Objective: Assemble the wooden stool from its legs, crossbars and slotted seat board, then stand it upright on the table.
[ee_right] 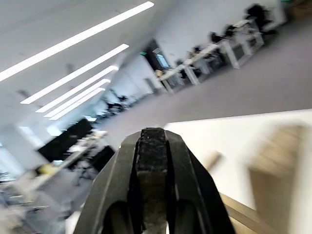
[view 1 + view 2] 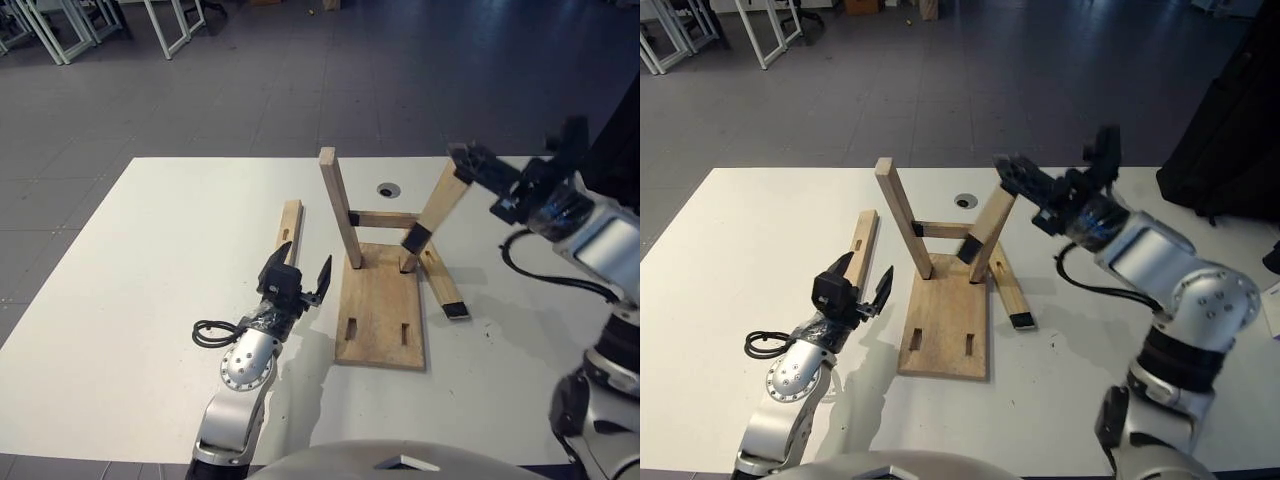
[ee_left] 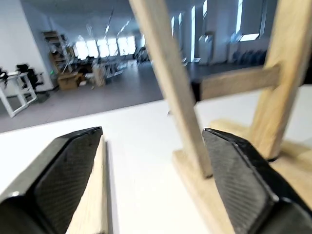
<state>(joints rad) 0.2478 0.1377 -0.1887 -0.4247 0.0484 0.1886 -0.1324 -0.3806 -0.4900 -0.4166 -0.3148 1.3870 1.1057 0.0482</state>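
Left hand gapes open just beside the loose leg; stiff, light wood, probably best pinched mid-length.

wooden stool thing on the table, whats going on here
A robot is partway through building the stool on the white table. The seat board lies flat, with a straighter leg and a leaning leg standing at its far end, joined by a crossbar. The right gripper is at the leaning leg's top. The left gripper is open and empty, between the board and a loose leg. A second loose leg lies right of the board; the near slots are unfilled.
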